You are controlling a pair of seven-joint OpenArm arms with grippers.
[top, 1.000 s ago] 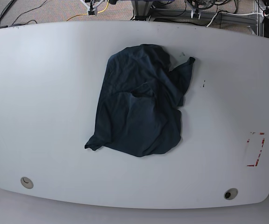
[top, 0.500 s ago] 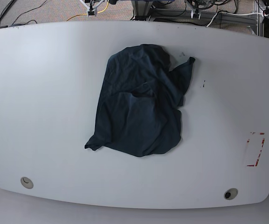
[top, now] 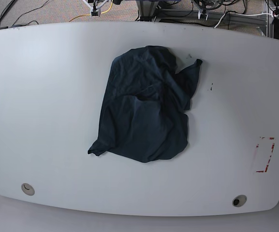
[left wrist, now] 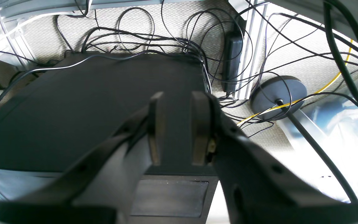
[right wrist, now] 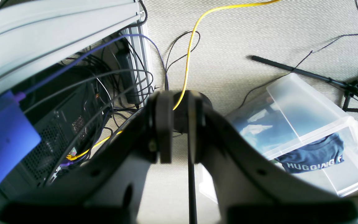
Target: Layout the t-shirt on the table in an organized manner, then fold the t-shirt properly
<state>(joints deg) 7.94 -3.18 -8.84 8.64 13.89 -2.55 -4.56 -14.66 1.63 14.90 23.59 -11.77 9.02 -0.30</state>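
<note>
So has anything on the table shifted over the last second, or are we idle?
Nothing visibly changed. The t-shirt lies crumpled in the same heap mid-table, untouched, and both grippers hang off the table's far side, holding nothing.

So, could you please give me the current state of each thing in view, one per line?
t-shirt: crumpled in a heap, not laid out, not folded.
table: bears only the t-shirt.
left end effector: slightly open, empty, off the table.
right end effector: jaws narrowly apart, empty, off the table.
clear bin: on the floor, with clothing inside.
</note>
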